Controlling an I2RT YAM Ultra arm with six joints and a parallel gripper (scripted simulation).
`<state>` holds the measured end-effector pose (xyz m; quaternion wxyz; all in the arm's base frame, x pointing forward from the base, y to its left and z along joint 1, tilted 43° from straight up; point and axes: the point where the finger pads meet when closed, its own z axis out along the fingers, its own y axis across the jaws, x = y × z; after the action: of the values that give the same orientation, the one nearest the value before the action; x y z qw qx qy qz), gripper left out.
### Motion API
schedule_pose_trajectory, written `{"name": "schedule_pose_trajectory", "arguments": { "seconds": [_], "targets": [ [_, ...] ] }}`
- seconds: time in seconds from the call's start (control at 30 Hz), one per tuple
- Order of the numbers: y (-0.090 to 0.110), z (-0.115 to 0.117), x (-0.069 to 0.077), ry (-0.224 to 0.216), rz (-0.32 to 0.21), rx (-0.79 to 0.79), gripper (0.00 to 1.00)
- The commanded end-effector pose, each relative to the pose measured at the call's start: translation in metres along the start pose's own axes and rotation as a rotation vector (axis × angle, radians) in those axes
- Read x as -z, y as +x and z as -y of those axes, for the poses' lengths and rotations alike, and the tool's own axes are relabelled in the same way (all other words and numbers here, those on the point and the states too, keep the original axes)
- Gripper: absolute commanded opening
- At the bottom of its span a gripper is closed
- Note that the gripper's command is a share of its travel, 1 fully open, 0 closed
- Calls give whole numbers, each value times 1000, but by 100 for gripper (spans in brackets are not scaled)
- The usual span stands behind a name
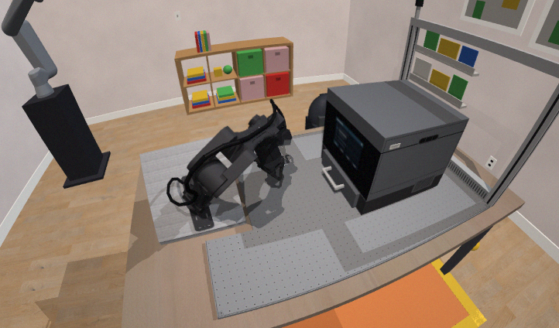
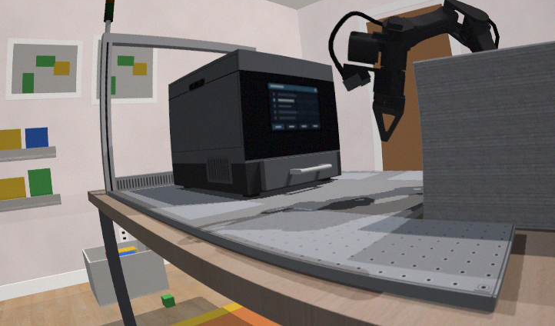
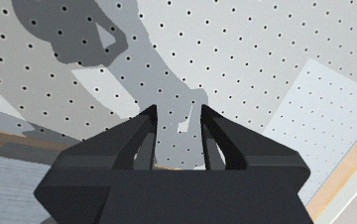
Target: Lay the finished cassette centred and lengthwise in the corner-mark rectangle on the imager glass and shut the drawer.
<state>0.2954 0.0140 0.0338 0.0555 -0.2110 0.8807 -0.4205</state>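
The gel imager IM (image 1: pixel 387 138) (image 2: pixel 292 105) is a dark box on the perforated plate, with a lit screen on its front. Its drawer (image 2: pixel 300 168) with the pale bar handle (image 1: pixel 332 178) sits pushed in, about flush with the base. My gripper (image 1: pixel 280 172) (image 2: pixel 387 131) hangs above the plate to the left of the imager, fingers pointing down, clear of the handle. In the wrist view the fingers stand a little apart with only the dotted plate between them. The cassette FINISHED is not in any view.
A tall grey block (image 2: pixel 487 134) stands by the arm's base. A dark rounded object (image 1: pixel 315 110) sits behind the imager. A metal frame post (image 1: pixel 516 159) rises at the table's right edge. The table's front edge (image 1: pixel 371 283) curves nearby.
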Motion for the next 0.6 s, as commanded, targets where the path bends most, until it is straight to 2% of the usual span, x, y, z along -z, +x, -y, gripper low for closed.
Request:
{"name": "schedule_pose_trajectory", "arguments": {
  "seconds": [0.0, 0.33, 0.57],
  "targets": [
    [11, -5, 1, -47, -188, -160, 35],
    [11, -5, 1, -133, -288, -412, 35],
    [9, -8, 5, -133, -273, -399, 35]
  ]
}}
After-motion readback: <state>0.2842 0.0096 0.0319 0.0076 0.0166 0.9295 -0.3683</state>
